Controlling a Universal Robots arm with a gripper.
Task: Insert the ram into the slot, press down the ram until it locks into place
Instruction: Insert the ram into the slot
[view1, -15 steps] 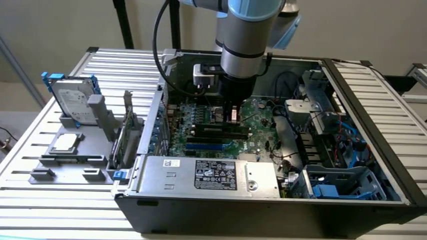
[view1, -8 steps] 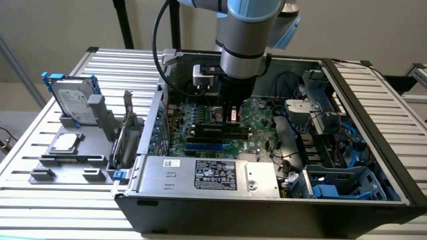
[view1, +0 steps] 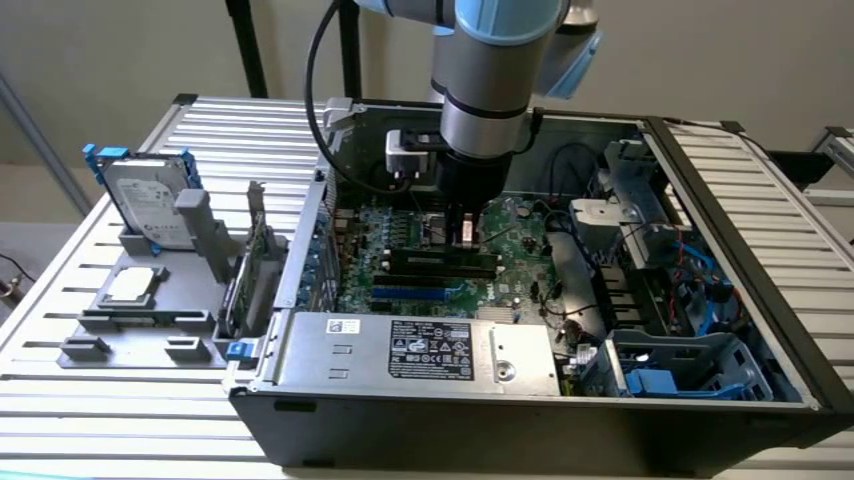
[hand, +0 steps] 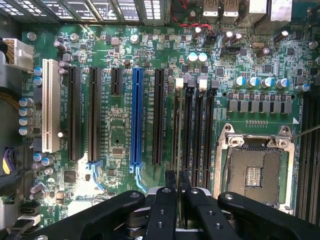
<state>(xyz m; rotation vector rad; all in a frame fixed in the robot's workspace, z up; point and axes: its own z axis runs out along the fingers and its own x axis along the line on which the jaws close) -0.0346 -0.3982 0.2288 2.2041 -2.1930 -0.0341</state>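
Wrist view showed the ram (hand: 176, 135) edge-on as a thin green line. It ran along the slot (hand: 179, 97) of the memory bank (hand: 199, 135) that lay furthest from the bare processor socket (hand: 255, 175). The exterior view placed the ram (view1: 434, 259) lengthwise across the motherboard (view1: 400, 225), directly under the arm (view1: 494, 80). Standing on edge, the stick presented its contact edge to the slot, the only attitude in which it can enter.

The gripper (hand: 177, 182) straddled the ram's upper edge, its fingers (hand: 170, 182) drawn almost together with only a narrow gap. I judged them closed across the stick's thickness. Gripping the flat faces would keep it upright and stop it tipping sideways. Whether the ram was fully seated could not be established. The white latch (hand: 180, 83) at the slot's far end was visible, but its position was not legible.

In the exterior view the gripper (view1: 467, 232) hung vertically from the wrist, low over the board. That suits a force directed straight down into the slot.

The neighbouring slots in the bank appeared unoccupied. The blue expansion connector (hand: 136, 117) stood apart from the memory bank, with a black expansion slot between them, and was not involved.

The computer case (view1: 534, 420) lay on its side, cover off, so the board faced upward to the arm. The power supply (view1: 427, 350) sat near the board edge. A hard drive (view1: 140, 195) stood in a fixture outside the case, well apart.
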